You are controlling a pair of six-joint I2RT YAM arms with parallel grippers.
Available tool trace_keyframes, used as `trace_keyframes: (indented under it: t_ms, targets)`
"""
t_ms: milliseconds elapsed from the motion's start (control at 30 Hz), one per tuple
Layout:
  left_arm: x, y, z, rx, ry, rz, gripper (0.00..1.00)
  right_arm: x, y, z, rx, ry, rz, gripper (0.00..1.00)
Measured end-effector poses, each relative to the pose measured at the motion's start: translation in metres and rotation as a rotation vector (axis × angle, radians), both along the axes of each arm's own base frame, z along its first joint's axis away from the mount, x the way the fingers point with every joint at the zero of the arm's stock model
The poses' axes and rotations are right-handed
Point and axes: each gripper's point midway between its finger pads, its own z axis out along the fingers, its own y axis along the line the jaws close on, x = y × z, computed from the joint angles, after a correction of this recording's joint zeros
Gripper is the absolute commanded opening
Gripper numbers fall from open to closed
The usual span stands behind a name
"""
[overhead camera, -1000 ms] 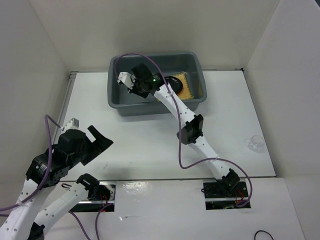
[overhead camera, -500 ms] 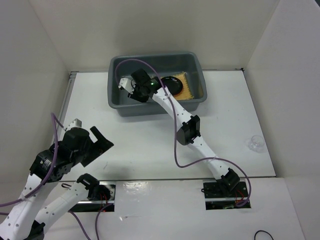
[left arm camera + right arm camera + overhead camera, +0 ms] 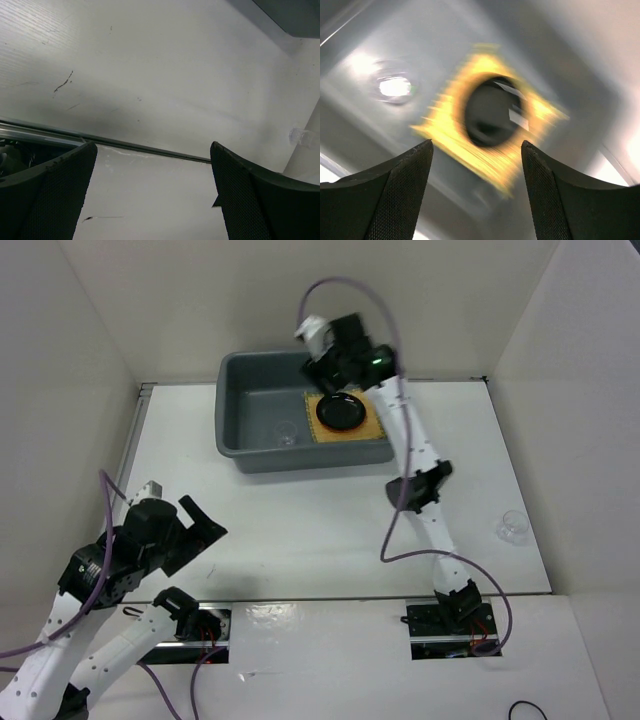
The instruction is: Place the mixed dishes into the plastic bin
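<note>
Overhead camera looks down on the whole table (image 3: 300, 530); right wrist (blurred) shares the plastic bin (image 3: 290, 458), closer.

A: Where's the right arm (image 3: 420, 455)?
B: Stretched far, the right gripper (image 3: 477, 142) facing down, jaws apart, empty.
A: And the left arm (image 3: 100, 580)?
B: Folded at near left, the left gripper (image 3: 152, 147) spread wide, holding nothing.

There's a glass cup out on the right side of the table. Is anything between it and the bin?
Nothing visible does. No object lies on the table between the glass cup and the plastic bin; only the right arm itself crosses above that stretch.
</note>
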Motion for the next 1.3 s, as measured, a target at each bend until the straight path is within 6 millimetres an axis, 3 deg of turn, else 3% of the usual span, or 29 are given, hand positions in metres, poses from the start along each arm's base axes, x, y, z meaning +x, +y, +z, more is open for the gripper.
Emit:
trace_keyframes:
  t_ms: [33, 67, 133, 200, 233, 267, 333, 400, 467, 533, 600, 667, 867, 1000, 1300]
  targets:
    - [-0.001, 0.001, 0.001, -0.005, -0.008, 0.001, 1.00, 0.002, -0.037, 0.040, 0.049, -0.035, -0.075, 0.84]
    - [-0.002, 0.001, 0.002, -0.010, -0.016, 0.001, 1.00, 0.002, -0.069, 0.068, 0.083, -0.063, -0.141, 0.84]
    - [-0.003, 0.002, 0.005, -0.018, -0.031, 0.004, 1.00, -0.010, -0.160, 0.131, 0.132, -0.131, -0.294, 0.84]
    - [-0.004, 0.003, 0.004, -0.019, -0.038, 0.006, 1.00, -0.037, -0.254, 0.169, 0.129, -0.182, -0.460, 0.84]
    - [-0.004, 0.003, 0.003, -0.018, -0.039, 0.007, 1.00, -0.054, -0.289, 0.178, 0.112, -0.195, -0.528, 0.84]
    - [-0.003, 0.003, 0.000, -0.015, -0.035, 0.007, 1.00, -0.075, -0.320, 0.179, 0.083, -0.183, -0.590, 0.84]
    - [-0.002, 0.002, -0.006, -0.006, -0.021, 0.003, 1.00, -0.113, -0.360, 0.157, 0.032, -0.124, -0.670, 0.84]
    - [0.002, -0.001, -0.011, -0.002, -0.007, -0.002, 1.00, -0.152, -0.389, 0.105, -0.040, -0.007, -0.741, 0.86]
    - [0.005, -0.005, -0.015, -0.006, 0.001, -0.009, 1.00, -0.194, -0.419, 0.039, -0.137, 0.108, -0.827, 0.86]
    - [0.009, -0.009, -0.018, -0.016, 0.003, -0.017, 1.00, -0.239, -0.437, -0.036, -0.235, 0.272, -0.868, 0.86]
    - [0.010, -0.013, -0.020, -0.028, 0.003, -0.026, 1.00, -0.269, -0.442, -0.083, -0.292, 0.391, -0.877, 0.85]
    - [0.010, -0.015, -0.022, -0.031, 0.013, -0.037, 1.00, -0.289, -0.447, -0.112, -0.323, 0.464, -0.891, 0.85]
    - [0.015, -0.023, -0.034, 0.013, 0.087, -0.081, 1.00, -0.298, -0.473, -0.131, -0.328, 0.424, -0.986, 0.82]
    - [0.019, -0.025, -0.038, 0.033, 0.103, -0.100, 1.00, -0.300, -0.480, -0.142, -0.307, 0.428, -1.006, 0.78]
    - [0.018, -0.025, -0.027, -0.004, 0.047, -0.095, 1.00, -0.290, -0.468, -0.172, -0.227, 0.509, -0.917, 0.72]
